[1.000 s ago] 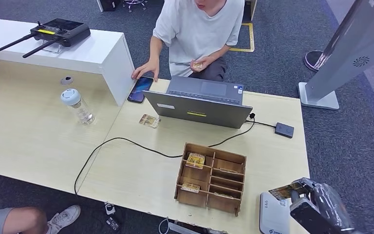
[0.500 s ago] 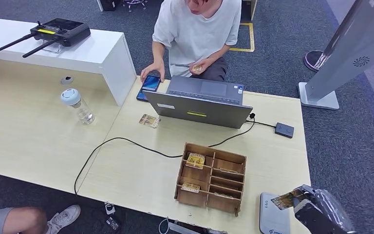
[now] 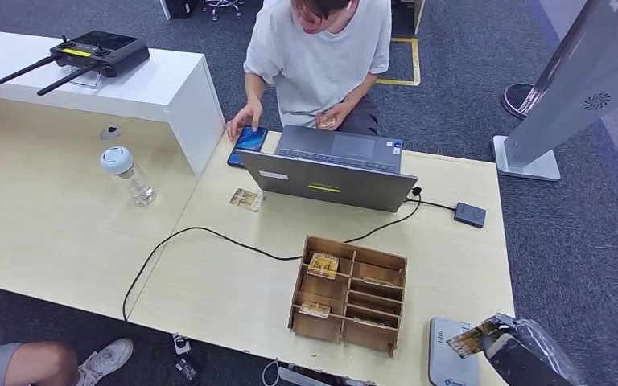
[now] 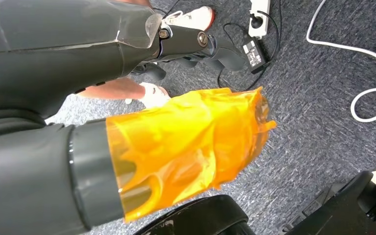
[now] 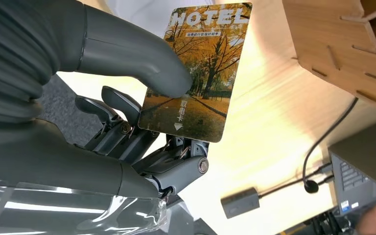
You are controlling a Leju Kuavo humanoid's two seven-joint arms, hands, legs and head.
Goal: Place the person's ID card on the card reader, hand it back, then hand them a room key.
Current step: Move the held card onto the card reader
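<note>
We are holding the card (image 5: 196,73) in our right hand (image 3: 523,354), the thumb (image 5: 127,54) pressing its printed face against the fingers behind it. The face reads HOTEL over an autumn scene. In the head view the card is sticking out from the hand toward the card reader (image 3: 453,358), its free end hanging just over the reader's right side, so the reader is lying directly below and slightly to the left of the hand. The card's long axis is running outward from the hand, roughly across the reader. We judge the coming move as a short lowering with a flattening of the card. Our left hand (image 4: 186,147), wrapped in orange film, is hanging over the floor; we cannot tell its fingers' state.
</note>
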